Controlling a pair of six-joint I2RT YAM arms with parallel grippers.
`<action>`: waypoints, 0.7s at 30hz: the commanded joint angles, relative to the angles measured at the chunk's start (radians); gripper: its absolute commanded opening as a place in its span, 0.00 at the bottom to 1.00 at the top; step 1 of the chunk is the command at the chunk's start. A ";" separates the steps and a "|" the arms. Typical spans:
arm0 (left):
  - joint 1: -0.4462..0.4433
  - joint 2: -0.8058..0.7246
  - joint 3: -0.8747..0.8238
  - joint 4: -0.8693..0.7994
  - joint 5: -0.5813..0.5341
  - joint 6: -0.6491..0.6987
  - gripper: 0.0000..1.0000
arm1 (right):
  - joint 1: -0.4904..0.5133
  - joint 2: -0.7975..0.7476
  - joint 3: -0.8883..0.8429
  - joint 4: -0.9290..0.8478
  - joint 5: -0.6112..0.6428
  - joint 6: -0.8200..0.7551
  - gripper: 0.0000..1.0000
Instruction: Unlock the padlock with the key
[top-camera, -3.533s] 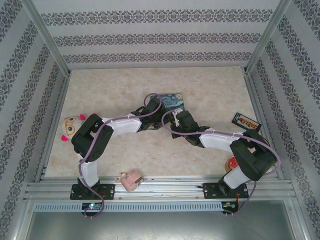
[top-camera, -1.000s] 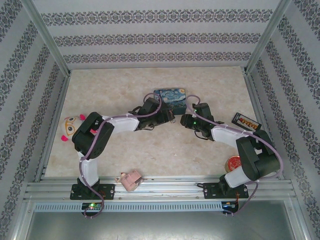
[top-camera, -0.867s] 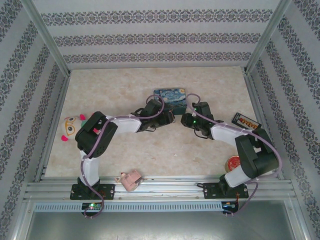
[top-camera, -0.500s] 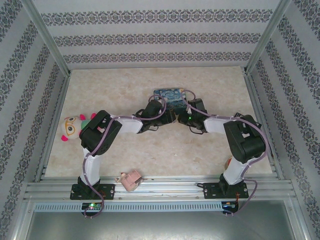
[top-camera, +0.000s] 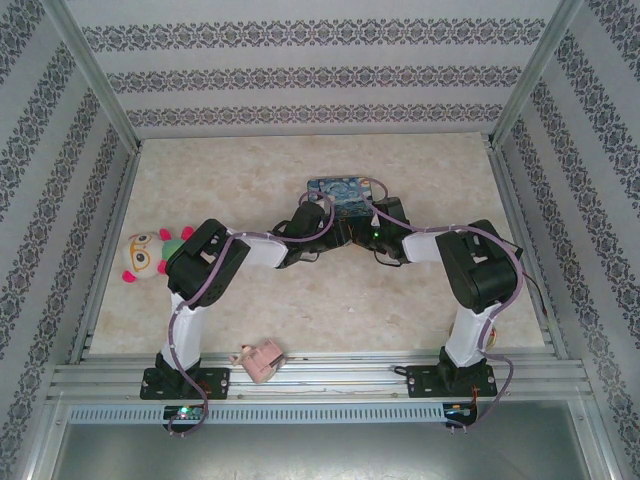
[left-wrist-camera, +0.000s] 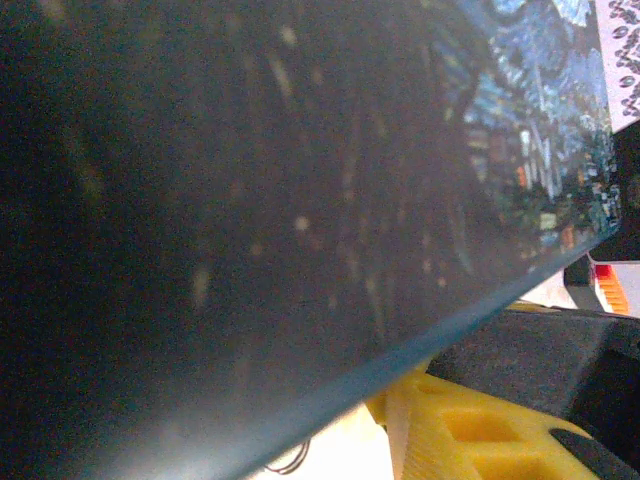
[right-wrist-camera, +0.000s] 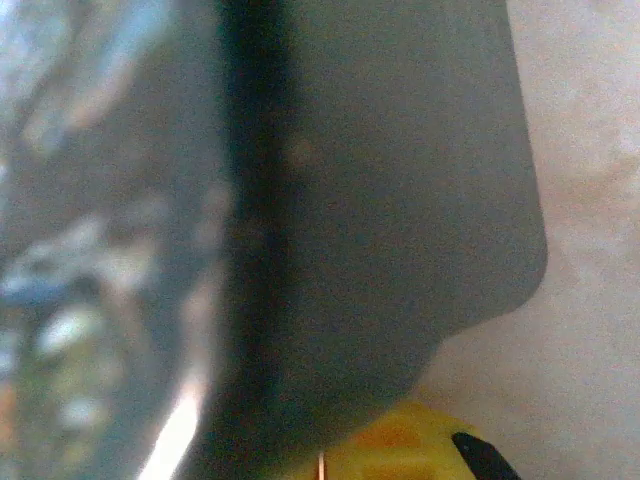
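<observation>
The padlock and the key are hidden. A blue swirly-painted tin (top-camera: 340, 194) lies on the table past the middle. My left gripper (top-camera: 334, 228) and right gripper (top-camera: 363, 229) meet at its near edge, almost touching each other. Seen from the left wrist, the tin's painted face (left-wrist-camera: 300, 200) looms very close, with one yellow finger (left-wrist-camera: 470, 430) just under its edge; how wide those jaws stand is unclear. From the right wrist, the tin (right-wrist-camera: 330, 200) is a dark blur above a yellow finger (right-wrist-camera: 400, 450). The right gripper is shut against the tin's edge.
A plush toy (top-camera: 148, 255) lies at the left edge of the table. A small pink object (top-camera: 260, 360) sits on the near rail between the arm bases. Patterned walls and metal posts close in the table on three sides.
Both arms have closed in on the tin's near edge. The right arm shifted a little and its gripper is shut. The left gripper's jaws have widened.
</observation>
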 joint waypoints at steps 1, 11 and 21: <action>-0.005 0.029 0.013 0.066 0.026 -0.016 0.35 | -0.005 0.028 0.020 0.044 -0.036 0.020 0.11; -0.006 0.019 -0.005 0.061 0.023 -0.010 0.22 | -0.006 0.028 0.016 0.064 -0.051 0.030 0.11; -0.005 0.008 -0.006 0.063 0.006 0.000 0.08 | -0.014 0.000 -0.013 0.080 -0.070 0.044 0.11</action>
